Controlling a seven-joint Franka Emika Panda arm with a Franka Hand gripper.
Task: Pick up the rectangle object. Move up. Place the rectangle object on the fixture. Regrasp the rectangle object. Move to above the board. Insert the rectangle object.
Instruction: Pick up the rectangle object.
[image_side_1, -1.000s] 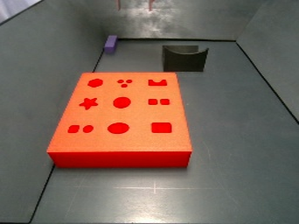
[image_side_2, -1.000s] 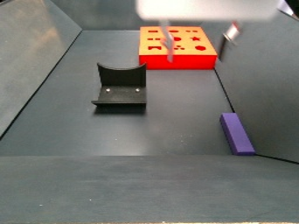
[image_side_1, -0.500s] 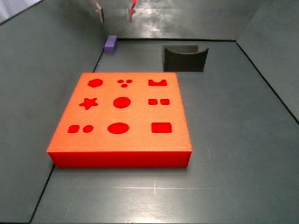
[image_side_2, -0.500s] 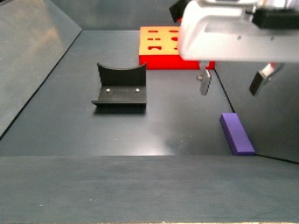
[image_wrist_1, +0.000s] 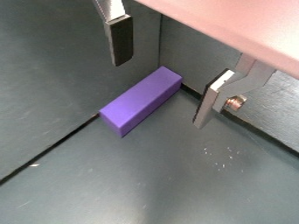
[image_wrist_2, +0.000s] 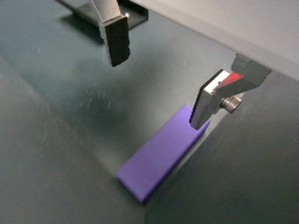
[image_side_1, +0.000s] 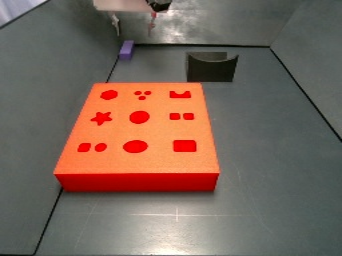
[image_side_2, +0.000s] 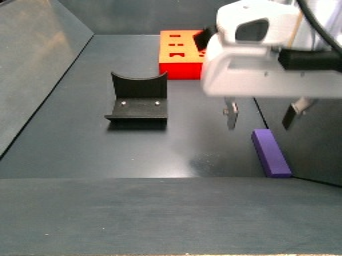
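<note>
Dark grey matte floor (image_side_1: 267, 200) – bare around the edges, sloped grey side walls (image_side_2: 34, 70), glossy back wall (image_side_1: 227, 25), thin seam line (image_wrist_1: 47, 149), pale specks (image_wrist_1: 216, 153) – gripper (image_side_2: 261, 118) hanging wide above the floor's edge

The gripper (image_side_2: 262, 116) hangs above the rectangle object (image_side_2: 271, 152) — fixture (image_side_2: 136, 98) well apart, board (image_side_2: 191, 52) behind

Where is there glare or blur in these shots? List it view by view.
Side view: pale glare on the back wall, with the pincer blurred near the top edge. Side view: the white pincer body is overexposed above the purple rectangle object. Both wrist views: soft sheen on the grey floor, fingers fairly sharp.
</note>
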